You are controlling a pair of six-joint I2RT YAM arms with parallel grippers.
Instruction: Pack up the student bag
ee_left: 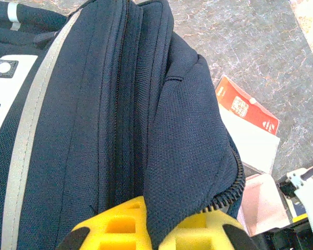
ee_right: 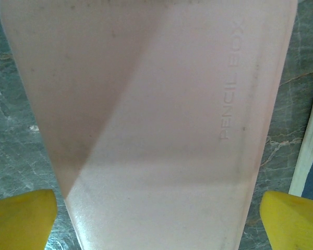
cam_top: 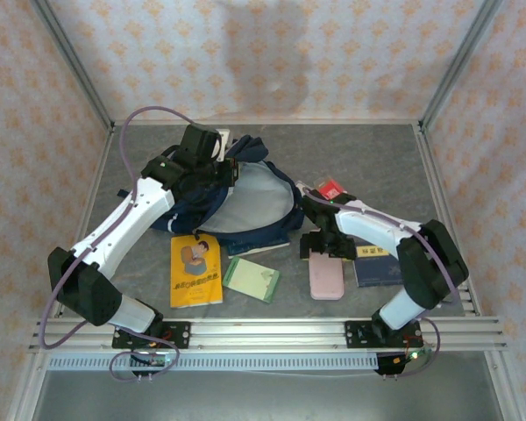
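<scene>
With books [cam_top: 195,270] lying unpacked along the near edge of the tabletop [cam_top: 377,158], the left gripper [ee_left: 154,232] is clamping the rim of the bag [ee_left: 94,130] in shut jaws while the right gripper [ee_right: 156,224], jaws wide open, is straddling the pencil box [ee_right: 156,104].

One backpack [cam_top: 254,202], one pencil box [cam_top: 326,276], one yellow book [cam_top: 195,272], one green notebook [cam_top: 252,279], one navy book [cam_top: 377,267]

1. Left arm [cam_top: 127,217]: white links, black joints.
2. Right arm [cam_top: 377,225]: white links, black joints.
3. Cables [cam_top: 158,111]: purple, one looping along each arm.
4. Bases [cam_top: 149,333]: black, bolted plates.
5. Left fingers [ee_left: 120,224]: yellow plastic, square recesses.
6. Right fingers [ee_right: 21,219]: yellow, wedge-shaped tips.
</scene>
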